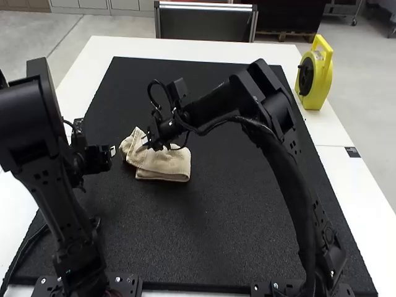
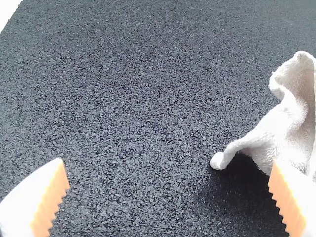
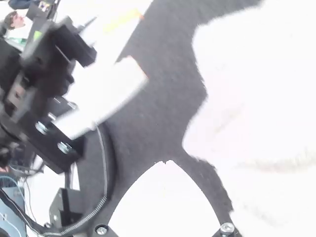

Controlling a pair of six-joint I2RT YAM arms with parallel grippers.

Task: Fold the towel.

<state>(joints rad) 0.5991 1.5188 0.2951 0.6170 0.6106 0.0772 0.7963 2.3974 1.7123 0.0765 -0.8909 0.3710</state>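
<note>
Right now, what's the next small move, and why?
I'd probably ease the left hand toward the towel before closing: it's open, mostly over bare mat, and just a loose corner shows between its fingers, the bulk off to one side.

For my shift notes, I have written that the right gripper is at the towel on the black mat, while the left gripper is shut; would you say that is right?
Not quite: the left gripper is open, its fingers wide apart, as the left wrist view shows. The right gripper is indeed at the towel on the black mat.
</note>
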